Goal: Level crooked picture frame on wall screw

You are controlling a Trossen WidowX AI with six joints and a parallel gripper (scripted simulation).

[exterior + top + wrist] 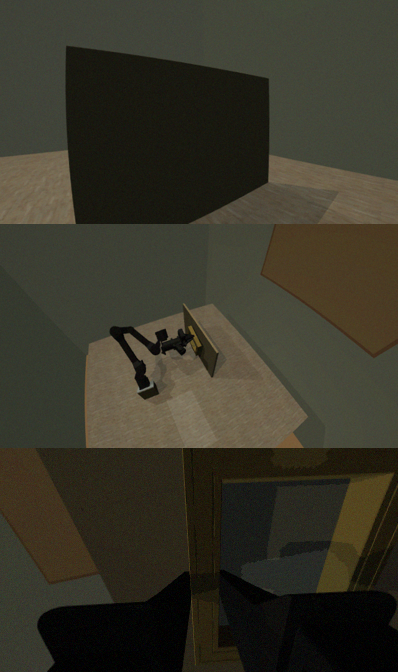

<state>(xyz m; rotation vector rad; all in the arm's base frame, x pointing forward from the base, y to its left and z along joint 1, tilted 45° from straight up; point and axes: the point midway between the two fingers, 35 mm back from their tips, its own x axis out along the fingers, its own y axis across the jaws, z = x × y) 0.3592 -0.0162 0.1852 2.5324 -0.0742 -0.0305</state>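
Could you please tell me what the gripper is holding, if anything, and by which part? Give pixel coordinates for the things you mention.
The black gripper (191, 338) (204, 576) holds the yellow-brown rectangular picture frame (199, 345) (204, 533) by one bar of its border, beside the glossy pane.

Robot work corner: arm (127, 348) on wood-look table (118, 410) (311, 168) (135, 523), plain walls (140, 270) (326, 78).

So the arm (125, 348) is bent sharply at the elbow and stretched toward the picture frame, its base to one side of it. The gripper (192, 338) (204, 576) is clamped on the frame's edge, one fingertip per side.
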